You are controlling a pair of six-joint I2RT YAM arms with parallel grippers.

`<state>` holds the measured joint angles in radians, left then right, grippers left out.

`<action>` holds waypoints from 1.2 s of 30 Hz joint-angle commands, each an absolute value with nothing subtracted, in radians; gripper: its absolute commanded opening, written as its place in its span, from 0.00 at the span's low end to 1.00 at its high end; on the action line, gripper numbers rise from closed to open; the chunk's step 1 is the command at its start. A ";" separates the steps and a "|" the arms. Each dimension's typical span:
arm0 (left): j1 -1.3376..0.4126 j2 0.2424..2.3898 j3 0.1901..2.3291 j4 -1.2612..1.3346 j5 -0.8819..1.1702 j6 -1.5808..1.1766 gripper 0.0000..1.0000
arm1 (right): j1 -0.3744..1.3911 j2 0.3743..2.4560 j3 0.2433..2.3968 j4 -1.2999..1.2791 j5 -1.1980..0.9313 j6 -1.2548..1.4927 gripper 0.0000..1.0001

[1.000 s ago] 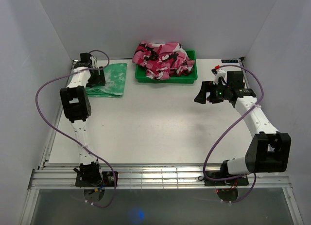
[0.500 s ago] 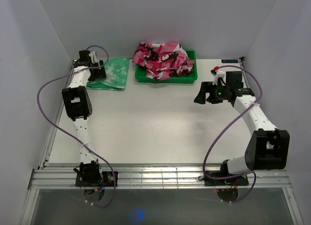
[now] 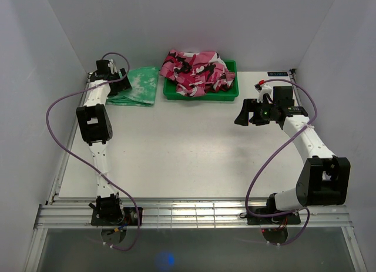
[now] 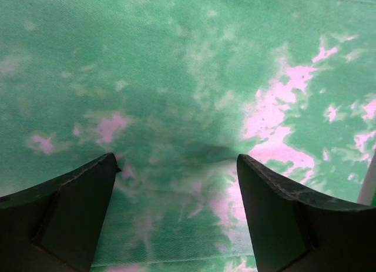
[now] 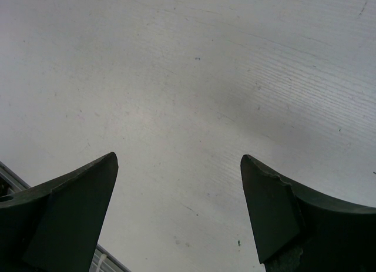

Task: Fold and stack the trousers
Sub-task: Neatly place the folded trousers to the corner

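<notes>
Looking down from the overhead camera, you find the bright green trousers with cloudy white tie-dye blotches point(image 3: 140, 87) lying as a flat, folded bundle at the far left corner of the white table point(image 3: 176, 148). They are just beside the green plastic bin point(image 3: 200, 96) at the middle of the far edge, and you cannot tell whether the cloth touches the bin wall. A crumpled heap of pink, white and black patterned cloth point(image 3: 197, 69) fills that bin and rises above its rim. Your left arm point(image 3: 93, 122) reaches straight out to the far corner, and the left gripper point(image 4: 176, 163) sits over the left part of the trousers. In its wrist view the green fabric fills the whole picture, the two dark fingers point(image 4: 70, 207) stand wide apart, and nothing is caught between them. A soft shadow lies on the cloth between the tips, but you cannot tell whether they press into it. Your right arm point(image 3: 305, 140) bends over the right side of the table, well apart from the trousers and the bin. The right gripper point(image 5: 179, 160) hangs above bare tabletop, its jaws spread wide and holding nothing.
</notes>
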<state>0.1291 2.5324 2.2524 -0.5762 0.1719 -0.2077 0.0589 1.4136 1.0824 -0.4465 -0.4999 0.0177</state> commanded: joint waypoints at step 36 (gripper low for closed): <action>0.103 1.143 1.034 -0.873 0.422 0.394 0.98 | -0.023 1.014 0.896 -0.699 -0.377 -0.446 0.90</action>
<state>0.1020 1.2144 1.0767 -0.8055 0.3428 0.3405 -0.0216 1.0546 0.9218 -0.6628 -0.3752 -0.3725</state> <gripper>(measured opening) 0.979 0.903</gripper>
